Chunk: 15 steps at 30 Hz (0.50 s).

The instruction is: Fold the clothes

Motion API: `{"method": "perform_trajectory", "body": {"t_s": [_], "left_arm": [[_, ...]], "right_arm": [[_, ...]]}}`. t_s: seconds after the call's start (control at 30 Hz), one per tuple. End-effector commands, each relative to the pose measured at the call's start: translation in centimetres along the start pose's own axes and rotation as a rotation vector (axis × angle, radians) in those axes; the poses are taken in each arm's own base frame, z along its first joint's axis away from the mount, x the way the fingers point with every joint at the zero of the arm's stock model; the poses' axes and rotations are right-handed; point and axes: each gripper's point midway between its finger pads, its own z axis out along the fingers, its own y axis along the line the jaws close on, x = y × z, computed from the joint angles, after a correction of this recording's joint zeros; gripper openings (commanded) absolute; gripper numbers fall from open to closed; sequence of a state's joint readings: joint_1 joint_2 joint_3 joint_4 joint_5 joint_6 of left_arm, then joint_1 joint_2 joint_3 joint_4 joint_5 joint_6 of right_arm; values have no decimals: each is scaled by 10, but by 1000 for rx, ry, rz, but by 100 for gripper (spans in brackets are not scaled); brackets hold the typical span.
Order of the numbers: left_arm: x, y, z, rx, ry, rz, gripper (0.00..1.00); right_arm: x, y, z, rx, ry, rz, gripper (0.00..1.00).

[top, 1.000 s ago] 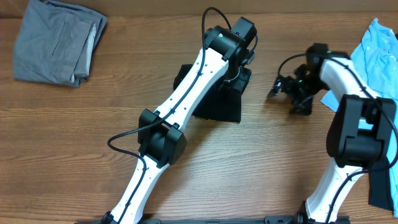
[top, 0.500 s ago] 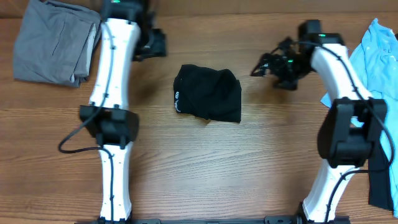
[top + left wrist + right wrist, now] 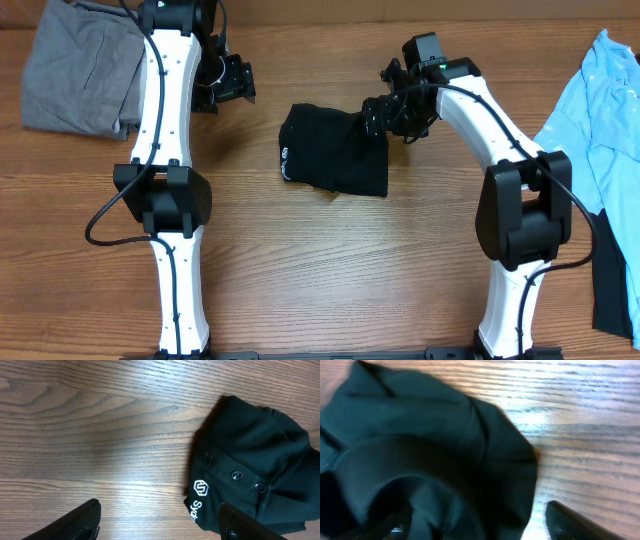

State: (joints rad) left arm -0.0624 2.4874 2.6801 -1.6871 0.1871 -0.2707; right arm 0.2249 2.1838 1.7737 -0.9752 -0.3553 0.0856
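Note:
The black shirt [image 3: 335, 152] lies folded in a small bundle mid-table, its white logo [image 3: 286, 154] at the left edge. In the left wrist view the shirt [image 3: 255, 465] shows its logo [image 3: 200, 488] and buttons. My left gripper [image 3: 228, 82] is open and empty over bare wood, up and left of the shirt; its fingers [image 3: 160, 525] spread wide. My right gripper [image 3: 383, 113] is open over the shirt's far right corner. In the right wrist view its fingers [image 3: 480, 527] straddle the black cloth [image 3: 420, 445].
A folded grey garment [image 3: 85, 65] lies at the far left corner. A light-blue shirt [image 3: 600, 130] is spread at the right edge, with a dark cloth [image 3: 615, 290] below it. Both arm bases stand at the near edge.
My left arm has swung off the black shirt to the far left, uncovering it. My right gripper has moved left onto the shirt's far right corner.

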Motion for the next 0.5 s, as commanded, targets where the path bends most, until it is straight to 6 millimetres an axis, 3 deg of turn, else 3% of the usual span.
{"method": "perform_trajectory", "body": {"t_s": [0.0, 0.07, 0.27, 0.4, 0.47], "left_arm": [[3, -6, -9, 17, -12, 34, 78], [3, -6, -9, 17, -12, 34, 78], [3, -6, -9, 17, -12, 36, 80], [3, -6, -9, 17, -12, 37, 82], [3, -7, -9, 17, -12, 39, 82]], "right_arm": [[-4, -6, 11, 21, 6, -7, 50], [-4, -11, 13, 49, 5, -1, 30], [-11, -35, -7, 209, -23, 33, 8], [-15, -52, -29, 322, -28, 47, 5], [-14, -63, -35, 379, -25, 55, 12]]}}
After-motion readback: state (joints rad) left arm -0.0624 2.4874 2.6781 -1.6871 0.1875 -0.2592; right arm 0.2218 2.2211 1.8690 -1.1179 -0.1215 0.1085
